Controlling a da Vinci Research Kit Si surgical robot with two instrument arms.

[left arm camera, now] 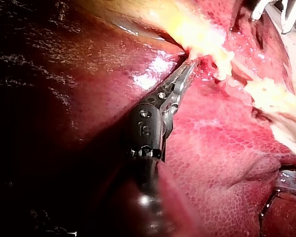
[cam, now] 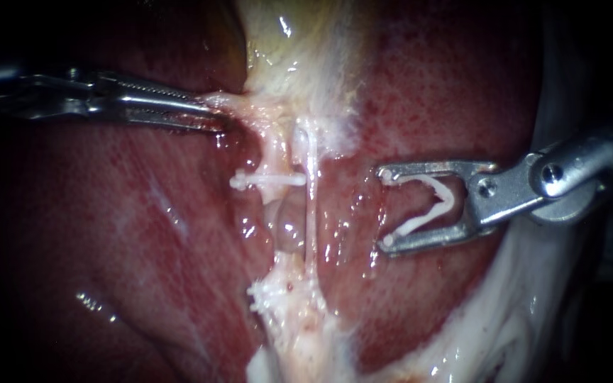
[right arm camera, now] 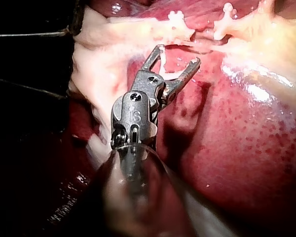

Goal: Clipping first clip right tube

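My right instrument (cam: 384,207) comes in from the right, its jaws wide apart with an open white clip (cam: 431,209) seated between them and touching both. The jaw tips point at the right tube (cam: 311,213), a thin pale strand running down the middle, and stand a short way to its right, apart from it. A closed white clip (cam: 267,179) lies across the tissue just left of that tube. My left instrument (cam: 211,113) is shut on pale tissue (cam: 250,106) below the gallbladder (cam: 299,42), holding it leftward. In the right wrist view the open jaws (right arm camera: 178,54) sit just short of the pale strands.
Dark red liver (cam: 448,92) surrounds the tubes on both sides. A second white clip (cam: 258,294) sits in the pale fatty tissue (cam: 299,333) lower down. White tissue (cam: 526,312) borders the liver under the right instrument's shaft.
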